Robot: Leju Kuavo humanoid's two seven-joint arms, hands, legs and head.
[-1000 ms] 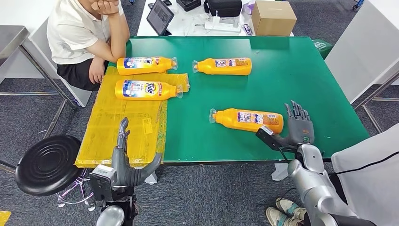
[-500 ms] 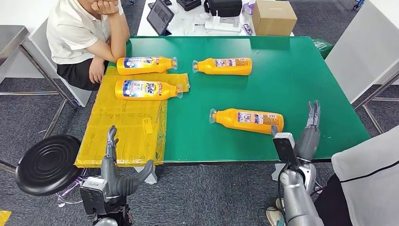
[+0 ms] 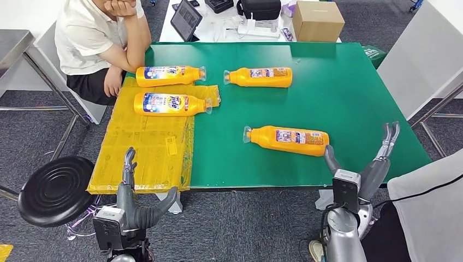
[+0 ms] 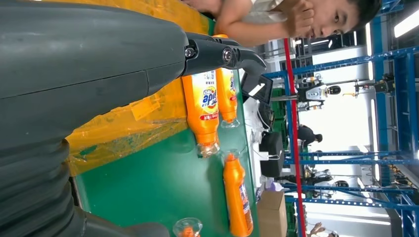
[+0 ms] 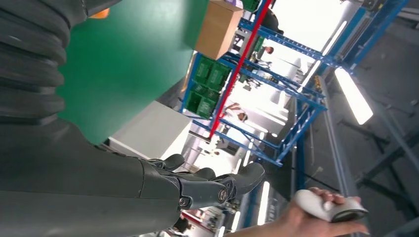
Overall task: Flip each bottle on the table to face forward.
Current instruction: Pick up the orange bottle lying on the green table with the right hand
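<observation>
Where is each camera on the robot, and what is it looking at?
Head view: high on the body, looking down at the green table; left hand and right hand show.
Left wrist view: behind the left hand, looking across the table.
Right wrist view: behind the right hand, looking past the table's edge.
Head and left wrist views share the Tide bottle.

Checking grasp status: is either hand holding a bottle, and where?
No. The left hand and right hand are both open at the table's near edge.
</observation>
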